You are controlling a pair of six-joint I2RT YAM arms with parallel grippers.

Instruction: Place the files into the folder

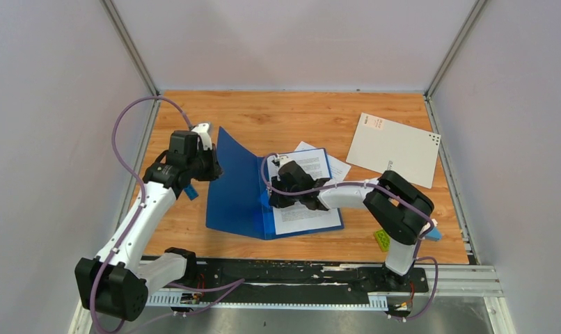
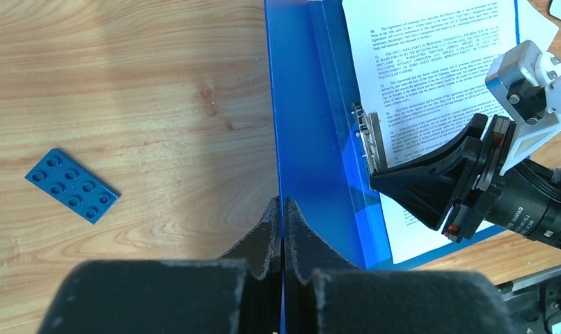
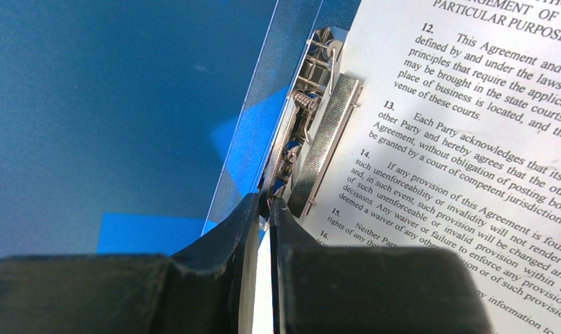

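Observation:
The blue folder (image 1: 232,195) lies open mid-table with its left cover raised. My left gripper (image 1: 204,165) is shut on that cover's edge, as the left wrist view (image 2: 283,205) shows. A printed white sheet (image 1: 307,198) lies on the folder's right half. A second sheet (image 1: 340,168) pokes out past the folder's far right edge. My right gripper (image 1: 281,193) is at the spine, shut on the lever of the metal clip (image 3: 319,132). The clip's plate rests on the sheet's (image 3: 472,139) left edge.
A stiff pale grey cover (image 1: 392,149) lies at the back right. A blue brick (image 1: 191,193) lies left of the folder and also shows in the left wrist view (image 2: 72,186). A green brick (image 1: 382,240) lies near the right arm's base.

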